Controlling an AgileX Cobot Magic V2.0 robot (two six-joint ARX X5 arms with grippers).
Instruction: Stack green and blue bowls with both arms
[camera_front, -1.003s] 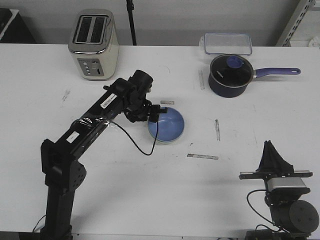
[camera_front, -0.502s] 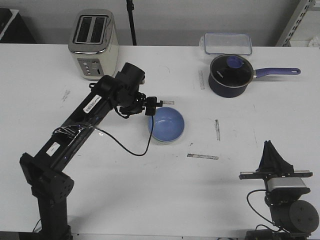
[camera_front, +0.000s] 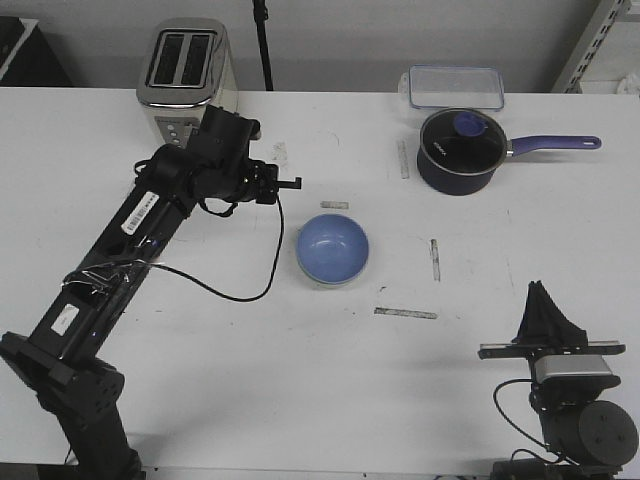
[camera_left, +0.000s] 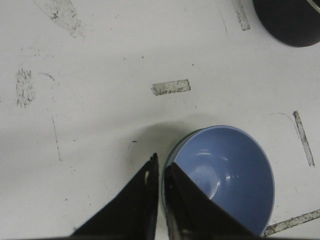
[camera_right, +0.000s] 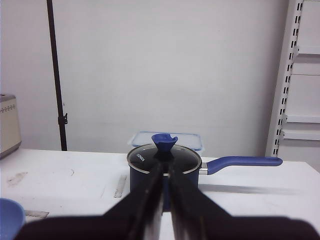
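Observation:
The blue bowl (camera_front: 333, 248) sits upright mid-table. It rests inside the green bowl (camera_left: 175, 147), of which only a thin rim shows along one side. My left gripper (camera_front: 296, 183) is shut and empty, held in the air behind and left of the bowls, apart from them. In the left wrist view its tips (camera_left: 160, 163) are beside the blue bowl (camera_left: 225, 175). My right gripper (camera_front: 541, 293) is parked at the near right, pointing about level toward the back, shut and empty (camera_right: 163, 167).
A toaster (camera_front: 187, 90) stands at the back left, close behind the left arm. A dark lidded saucepan (camera_front: 458, 150) with a purple handle and a clear lidded box (camera_front: 455, 87) are at the back right. Tape strips (camera_front: 405, 313) lie on the table.
My left arm has drawn back and to the left, away from the bowl's left rim toward the toaster. The bowls and the right arm have stayed put.

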